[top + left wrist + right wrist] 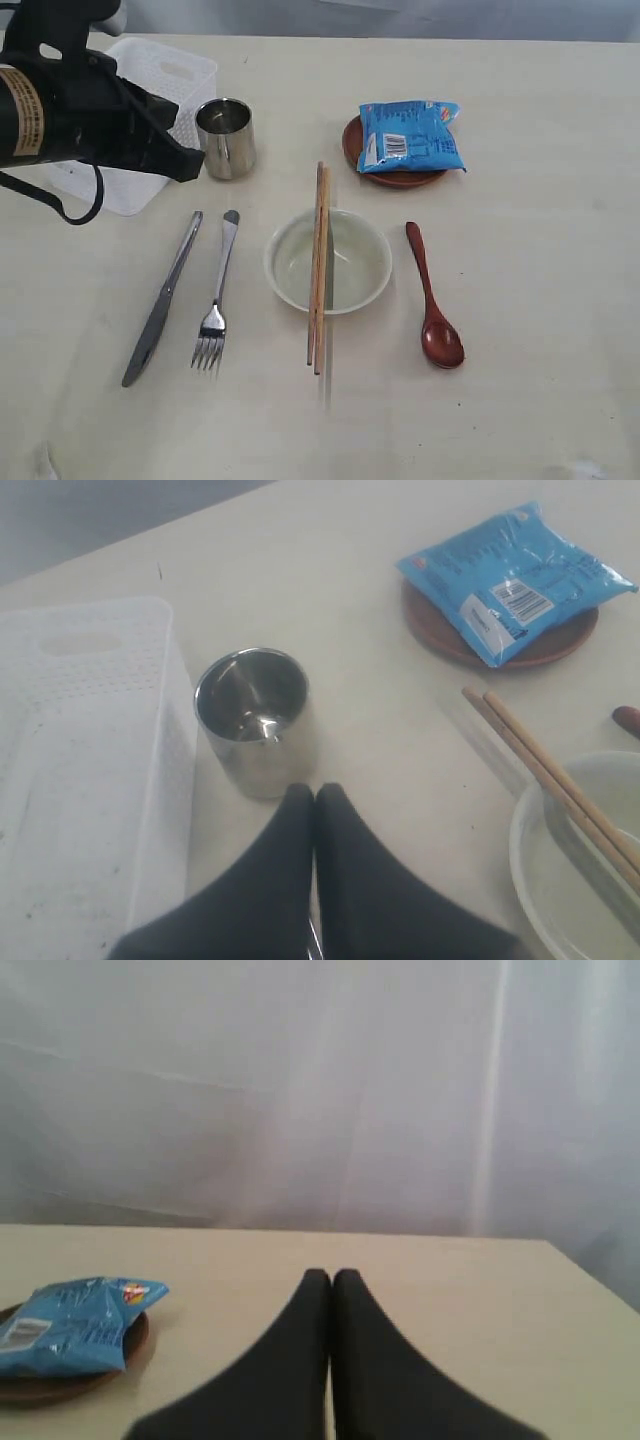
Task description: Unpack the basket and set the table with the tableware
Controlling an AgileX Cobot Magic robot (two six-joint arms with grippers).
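Chopsticks [318,265] lie across the bowl [362,268], spoon [440,342] just beside.

Left pincer [315,792] black; tan arm label [24,110]; black cable [96,195].

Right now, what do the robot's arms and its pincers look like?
The left arm is bulky and black, with a tan label printed in dark lettering and a black cable looping beneath it. The left gripper and right gripper each have two smooth black fingers tapering to narrow rounded tips. The right arm itself is not shown.
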